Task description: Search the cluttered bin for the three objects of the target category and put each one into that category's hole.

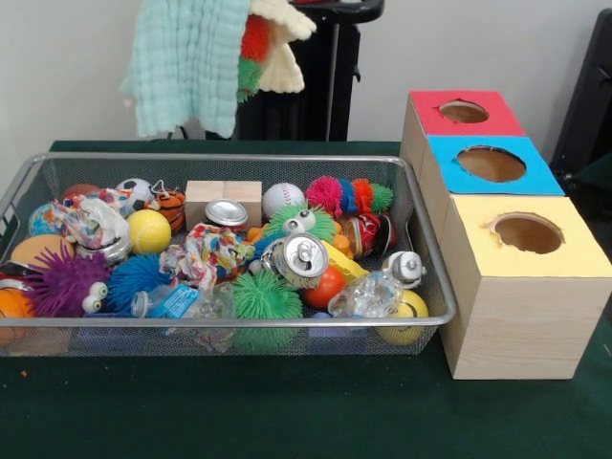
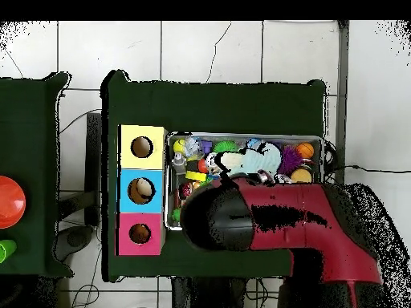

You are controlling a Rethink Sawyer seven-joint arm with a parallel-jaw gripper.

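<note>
A wire bin [image 1: 229, 158] is heaped with toys: spiky balls, a baseball [image 1: 283, 198], crushed cans [image 1: 298, 258], a wooden block [image 1: 223, 196] and a crumpled clear bottle [image 1: 368, 295]. To its right stand three wooden boxes, each with a hole in its top: red [image 1: 464, 112], blue [image 1: 491, 163] and yellow [image 1: 527, 232]. A bundle of cloths hangs from above the picture's top edge over the bin: mint [image 1: 186, 62], red-green [image 1: 252, 53] and cream [image 1: 282, 43]. What holds the bundle is hidden. Overhead, the red arm [image 2: 273, 220] covers part of the bin [image 2: 168, 184], and a pale cloth [image 2: 261, 160] shows beside it.
The bin and boxes rest on a dark green table cover [image 1: 287, 411]. A black stand [image 1: 330, 86] rises behind the bin. Overhead, a red round object [image 2: 10, 200] lies on a second green surface at the left.
</note>
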